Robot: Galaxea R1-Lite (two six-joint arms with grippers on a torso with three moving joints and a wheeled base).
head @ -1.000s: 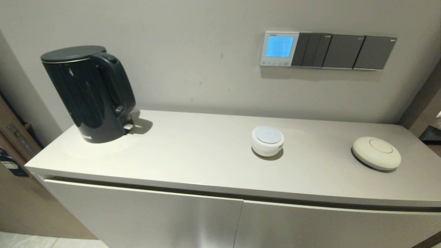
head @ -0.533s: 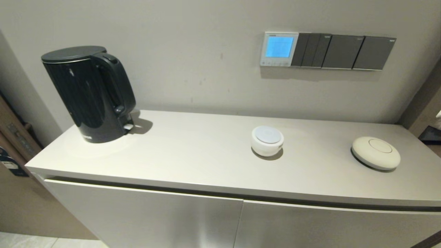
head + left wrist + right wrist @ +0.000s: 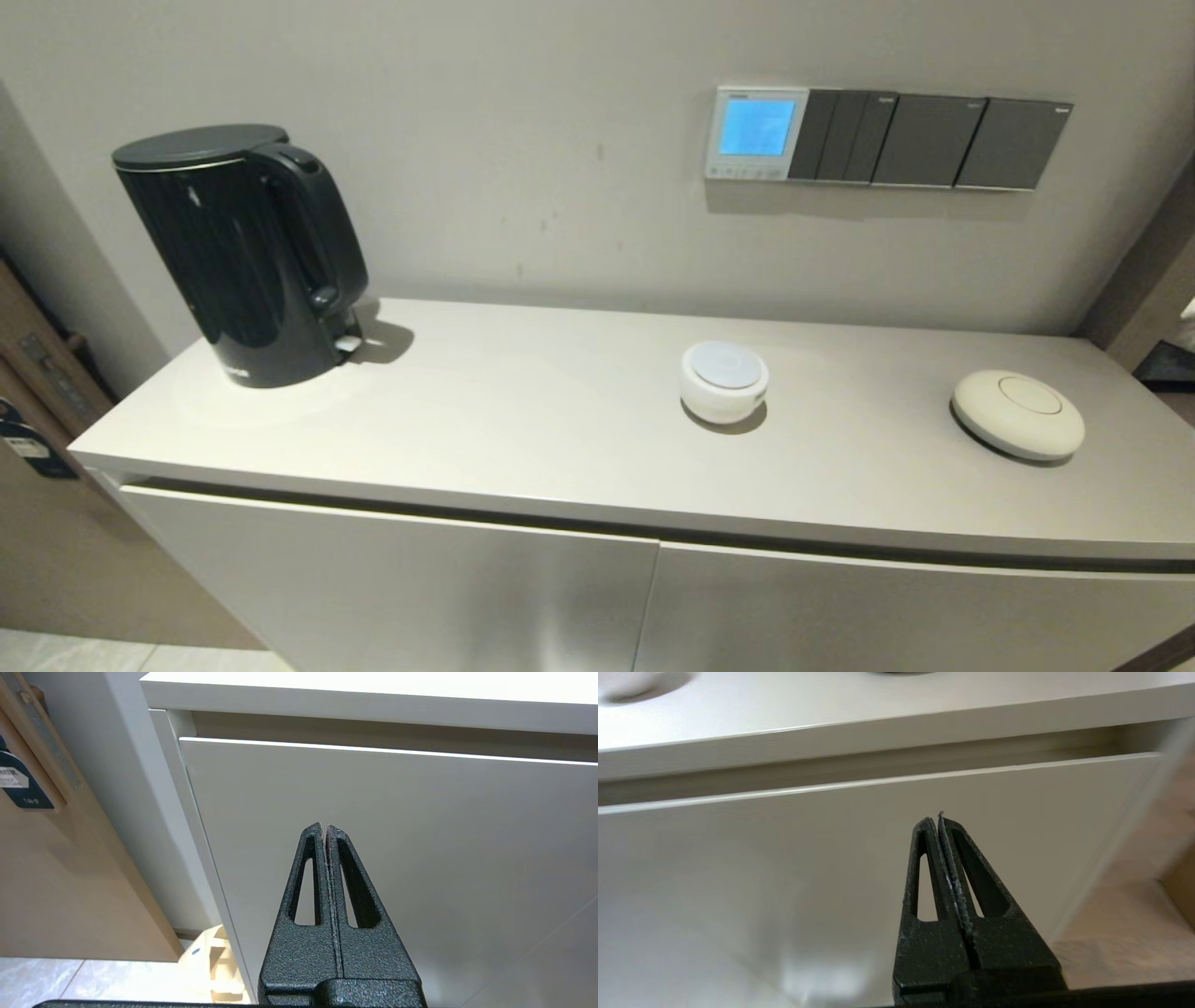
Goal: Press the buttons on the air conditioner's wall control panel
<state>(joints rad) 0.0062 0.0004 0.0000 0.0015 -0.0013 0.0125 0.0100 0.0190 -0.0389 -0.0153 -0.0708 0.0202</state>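
Observation:
The wall control panel (image 3: 757, 132) is a small white-framed thermostat with a blue-lit screen, on the wall above the cabinet, right of centre. Its buttons (image 3: 745, 172) are a row of tiny pale dots along the frame's bottom edge. Neither arm shows in the head view. My left gripper (image 3: 324, 827) is shut and empty, low in front of the cabinet's left door. My right gripper (image 3: 937, 819) is shut and empty, low in front of the cabinet's right door, below the countertop edge.
Dark grey switch plates (image 3: 929, 140) sit right of the thermostat. On the countertop (image 3: 560, 429) stand a black kettle (image 3: 245, 252) at the left, a small white round device (image 3: 724, 380) in the middle and a flat cream disc (image 3: 1019, 413) at the right.

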